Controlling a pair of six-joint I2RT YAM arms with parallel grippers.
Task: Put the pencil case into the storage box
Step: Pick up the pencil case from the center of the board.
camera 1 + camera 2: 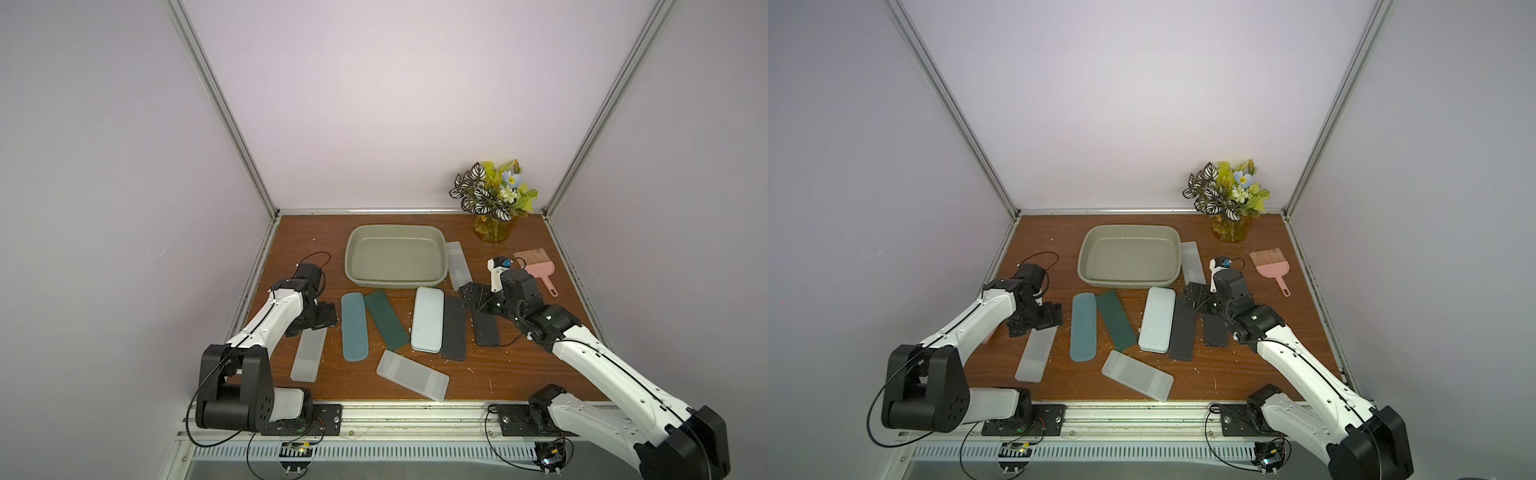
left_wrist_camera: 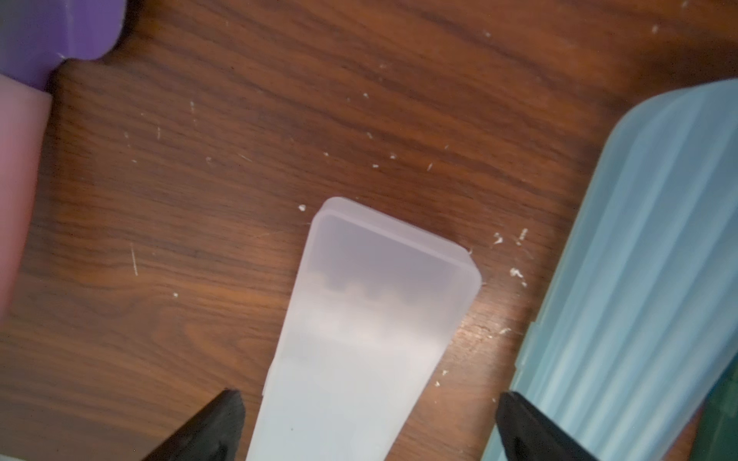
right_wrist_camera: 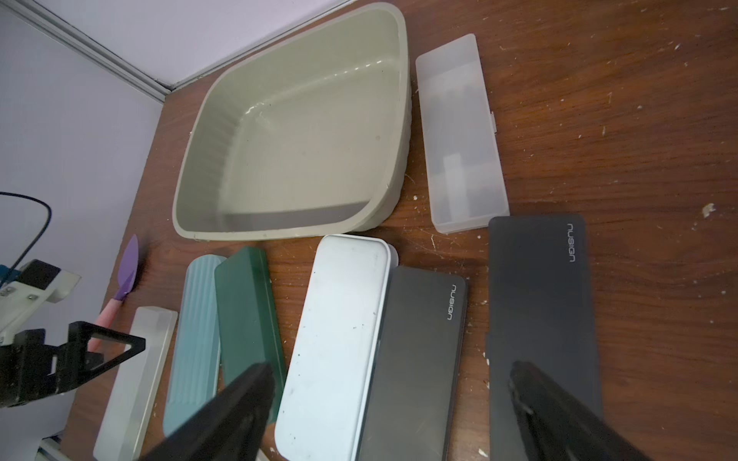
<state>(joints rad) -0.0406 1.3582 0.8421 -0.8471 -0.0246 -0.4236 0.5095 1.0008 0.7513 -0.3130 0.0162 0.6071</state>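
The storage box is an empty greyish-beige tub at the back middle of the table. Several pencil cases lie in front of it. My left gripper is open astride the far end of a translucent white case, its fingers clear of the case's sides. My right gripper hangs open over a pale blue tin case and a black case, holding nothing.
A ribbed light-blue case, a dark green case, a second black case and two more translucent cases lie around. A flower vase and pink comb stand back right. A purple scoop lies left.
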